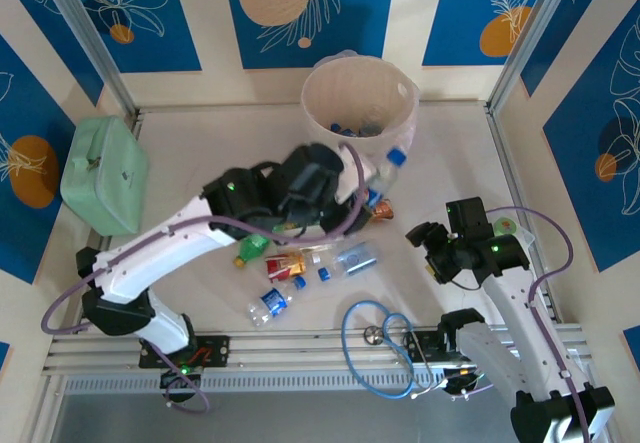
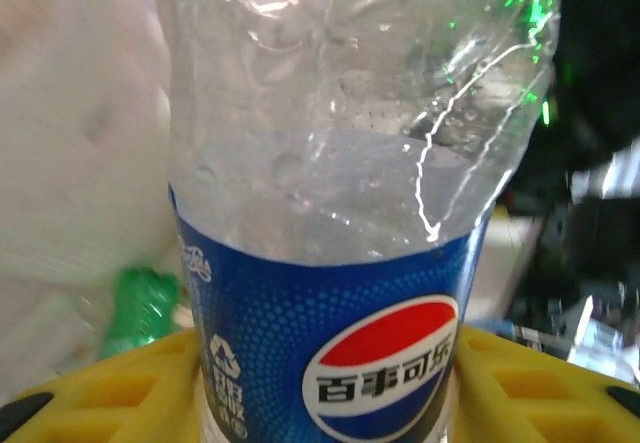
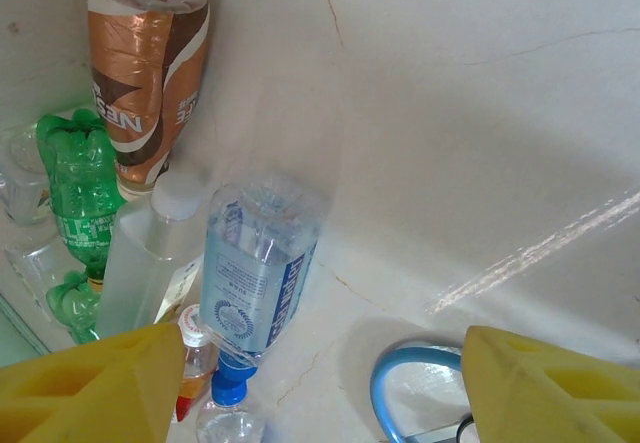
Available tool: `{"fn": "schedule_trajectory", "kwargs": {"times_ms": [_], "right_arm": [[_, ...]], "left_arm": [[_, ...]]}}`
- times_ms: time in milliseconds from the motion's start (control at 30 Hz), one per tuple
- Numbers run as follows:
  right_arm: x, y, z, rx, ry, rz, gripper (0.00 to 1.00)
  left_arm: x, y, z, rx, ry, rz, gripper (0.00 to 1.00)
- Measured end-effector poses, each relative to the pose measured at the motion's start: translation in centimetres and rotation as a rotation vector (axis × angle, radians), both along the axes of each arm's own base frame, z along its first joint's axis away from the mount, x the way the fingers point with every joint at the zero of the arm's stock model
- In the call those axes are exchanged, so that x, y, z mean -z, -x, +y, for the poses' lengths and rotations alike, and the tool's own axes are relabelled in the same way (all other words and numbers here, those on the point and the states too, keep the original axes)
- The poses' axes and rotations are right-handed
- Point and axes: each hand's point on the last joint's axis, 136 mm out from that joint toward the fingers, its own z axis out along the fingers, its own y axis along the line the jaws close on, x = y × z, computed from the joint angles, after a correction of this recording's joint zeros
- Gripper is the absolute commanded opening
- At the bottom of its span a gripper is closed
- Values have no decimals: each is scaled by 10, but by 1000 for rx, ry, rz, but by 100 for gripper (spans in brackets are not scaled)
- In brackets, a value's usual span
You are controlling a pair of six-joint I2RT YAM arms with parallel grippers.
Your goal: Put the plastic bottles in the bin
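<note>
The left claw (image 2: 330, 388) pinches a clear Pepsi bottle (image 2: 350, 163) by its blue-labelled lower body, one yellow finger pressed against each side. In the top view this claw (image 1: 372, 187) carries the bottle (image 1: 388, 170) above the desk (image 1: 210, 138), blue cap pointing up towards the bin (image 1: 405, 103), just beside its near rim but not yet over the opening. A few blue-capped shapes already lie at the bottom of the bin, so some of the work appears done.

The right claw (image 3: 320, 368) is spread wide and pinches nothing. It hangs over the desk, looking at a loose cluster: a blue-labelled water bottle (image 3: 255, 273), a green bottle (image 3: 80, 188) and a brown-labelled bottle (image 3: 145, 73).

From above, several bottles lie between the two arms, among them a green one with a yellow cap (image 1: 253, 247), a red-labelled one (image 1: 285, 263) and a blue-labelled one (image 1: 272, 301). Judging by this, the task is roughly midway: one bottle is about to be dropped and at least half a dozen wait on the desk.
</note>
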Motion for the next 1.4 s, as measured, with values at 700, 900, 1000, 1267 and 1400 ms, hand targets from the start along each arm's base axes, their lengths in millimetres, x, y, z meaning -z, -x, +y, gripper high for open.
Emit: {"fn": "schedule_trajectory", "kwargs": {"times_ms": [700, 900, 1000, 1267, 1400], "right_arm": [[-7, 9, 17, -79, -18, -31, 74], [-7, 11, 21, -101, -17, -31, 74], [-7, 11, 24, -115, -14, -34, 74], [-2, 12, 42, -182, 8, 4, 74], [7, 16, 61, -224, 20, 38, 74]], "left_arm": [[-8, -211, -10, -331, 186, 31, 64], [-13, -214, -9, -335, 212, 33, 77], [-11, -215, -9, -341, 215, 40, 82], [-2, -205, 1, -352, 200, 67, 83], [-8, -176, 28, -360, 204, 72, 83]]}}
